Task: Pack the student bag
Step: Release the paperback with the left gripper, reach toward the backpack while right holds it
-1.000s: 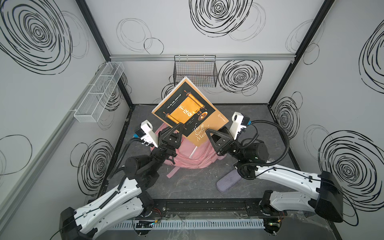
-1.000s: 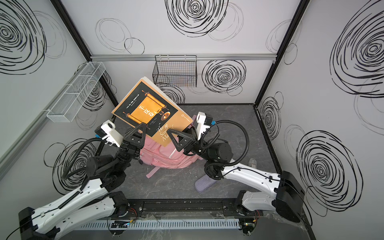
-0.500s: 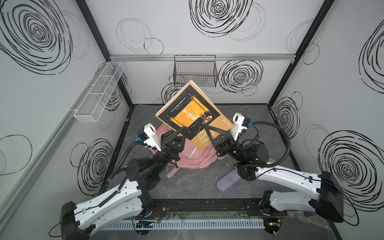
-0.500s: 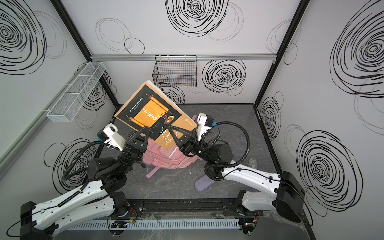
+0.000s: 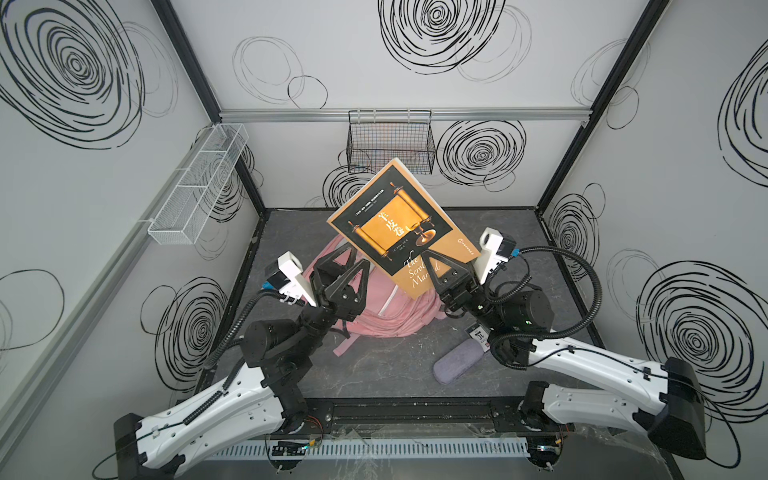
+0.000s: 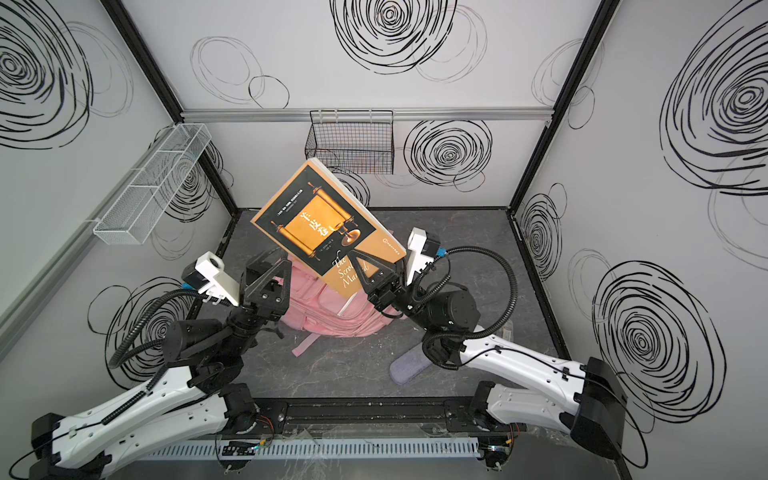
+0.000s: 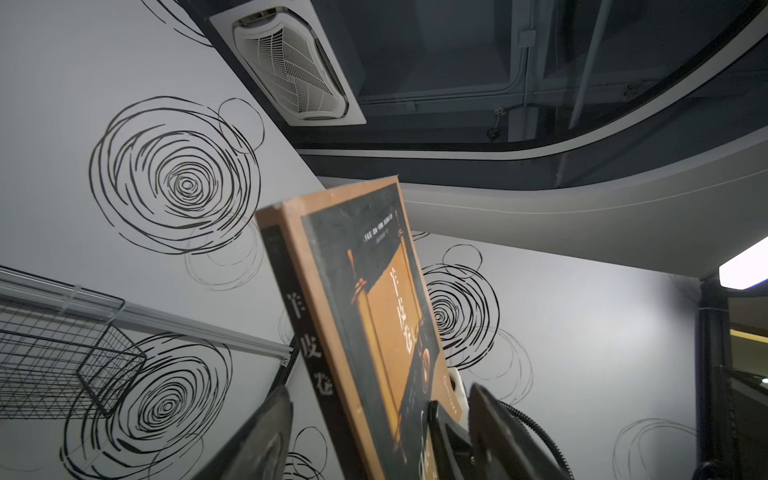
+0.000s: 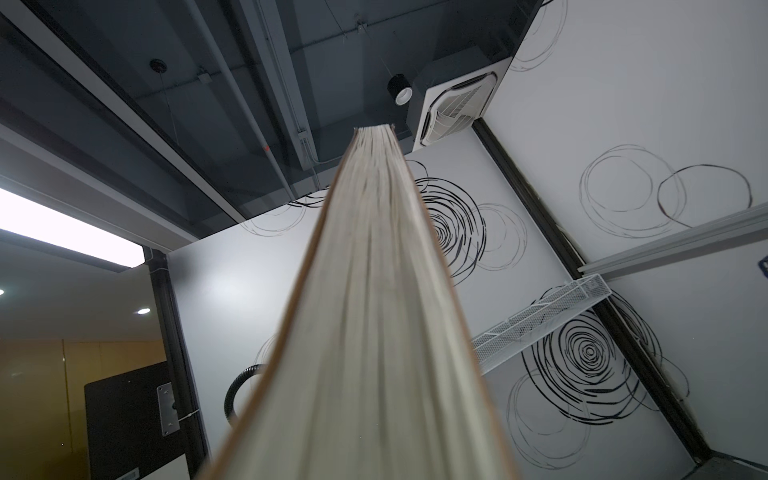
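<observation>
Two claws are up high with one book (image 5: 399, 224) between them. The right claw (image 5: 442, 268) is clenched on the book's lower corner, one finger lying across the orange cover, and in both top views it holds the book tilted in the air, well above the dark table (image 5: 374, 374). The book's upper corner shows in front of the black wire basket (image 5: 390, 141) on the back wall. From the right wrist, the pale page edge (image 8: 374, 311) fills the middle of the picture and runs away from the lens; the fingers themselves are out of that shot. Over to the left claw (image 5: 353, 255): jaws spread wide, gripping nothing, sitting just beside the book's lower left edge. Its wrist camera shows the dark spine (image 7: 316, 365) rising between the two spread fingers (image 7: 266, 436), with wall showing between the spine and the finger next to it. Down below, the student bag (image 5: 386, 320) lies slumped on the table under the raised book, between the two arms, a pink strap trailing toward the front rail. Whether its main pocket is unzipped, I can't tell. A grey-lilac pouch (image 5: 457, 365) lies near the right arm, apart from the bag.
</observation>
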Controlling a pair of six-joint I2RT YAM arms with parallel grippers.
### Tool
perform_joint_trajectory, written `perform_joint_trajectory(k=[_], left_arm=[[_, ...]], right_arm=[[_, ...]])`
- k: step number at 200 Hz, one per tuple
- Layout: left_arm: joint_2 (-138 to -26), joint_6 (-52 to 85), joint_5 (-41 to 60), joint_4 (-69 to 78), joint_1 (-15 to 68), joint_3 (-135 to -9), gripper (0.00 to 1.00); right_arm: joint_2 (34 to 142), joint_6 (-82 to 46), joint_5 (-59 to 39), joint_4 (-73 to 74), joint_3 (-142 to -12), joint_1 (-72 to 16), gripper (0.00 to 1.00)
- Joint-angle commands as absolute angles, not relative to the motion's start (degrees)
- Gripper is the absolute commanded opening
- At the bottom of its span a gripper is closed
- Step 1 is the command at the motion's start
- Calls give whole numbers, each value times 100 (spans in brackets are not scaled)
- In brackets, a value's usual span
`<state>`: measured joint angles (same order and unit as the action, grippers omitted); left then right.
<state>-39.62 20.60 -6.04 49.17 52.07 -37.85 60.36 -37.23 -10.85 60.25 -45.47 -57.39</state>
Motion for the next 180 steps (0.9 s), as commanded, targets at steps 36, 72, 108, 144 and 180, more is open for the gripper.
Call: perform_joint_trajectory(k=[36,72,108,144,180], left_arm=[[-3388,523,-1799,2978,5195,-4030,72],[-3538,517,-2083,1790,5186,-4265,73],[-3899,800,-1887,918,5190,-4380,75],[-4382,1059,-1597,541,5187,-4491,78],[-4801,1192,-1490,347,5194,-4583,79]], right_arm=[[5095,-2791,-73,5144,-4477,-5709,0],[4624,-2437,465,4277,-4470,-5671,0],[4254,-2267,983,3086,-4624,-5525,0],[4052,-2497,911,2802,-4575,-5280,0],[4034,-2653,833,2566,-4645,-5135,0]])
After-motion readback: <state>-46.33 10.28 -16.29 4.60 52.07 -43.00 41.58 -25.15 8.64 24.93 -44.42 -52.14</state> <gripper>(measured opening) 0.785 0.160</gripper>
